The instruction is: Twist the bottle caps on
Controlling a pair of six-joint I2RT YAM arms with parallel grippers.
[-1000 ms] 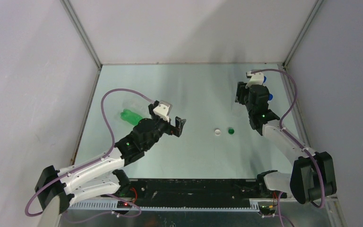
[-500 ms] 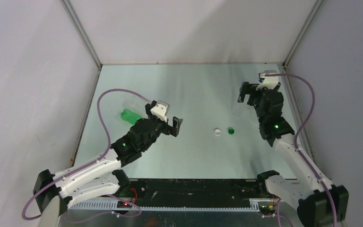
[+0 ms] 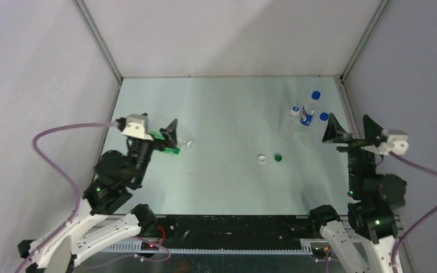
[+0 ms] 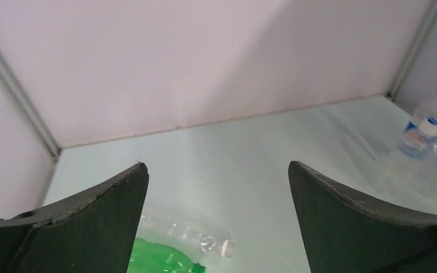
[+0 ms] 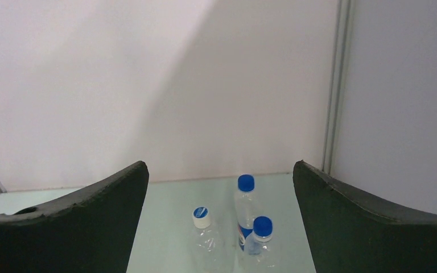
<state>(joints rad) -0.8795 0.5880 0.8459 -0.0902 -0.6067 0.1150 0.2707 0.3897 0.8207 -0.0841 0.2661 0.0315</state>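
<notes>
Three capped bottles stand together at the far right: the Pepsi-label bottle [image 3: 305, 117] [image 5: 243, 211] with a blue cap, a clear bottle [image 3: 295, 110] [image 5: 205, 242] with a white cap, and a clear bottle [image 3: 323, 118] [image 5: 260, 244] with a blue cap. A green bottle [image 3: 172, 150] [image 4: 159, 259] and a clear bottle [image 3: 188, 142] [image 4: 202, 243] lie uncapped at the left. A loose white cap [image 3: 260, 158] and a loose green cap [image 3: 278, 157] lie mid-table. My left gripper [image 3: 158, 131] [image 4: 216, 165] is open and empty above the lying bottles. My right gripper [image 3: 351, 129] [image 5: 221, 164] is open and empty, short of the standing bottles.
Grey walls with metal corner posts [image 3: 99, 42] close the table on the left, back and right. The standing bottles also show far off in the left wrist view [image 4: 429, 128].
Both arms have risen. The left gripper moved left, to above the lying bottles. The right gripper drew away from the standing bottles, uncovering them.
</notes>
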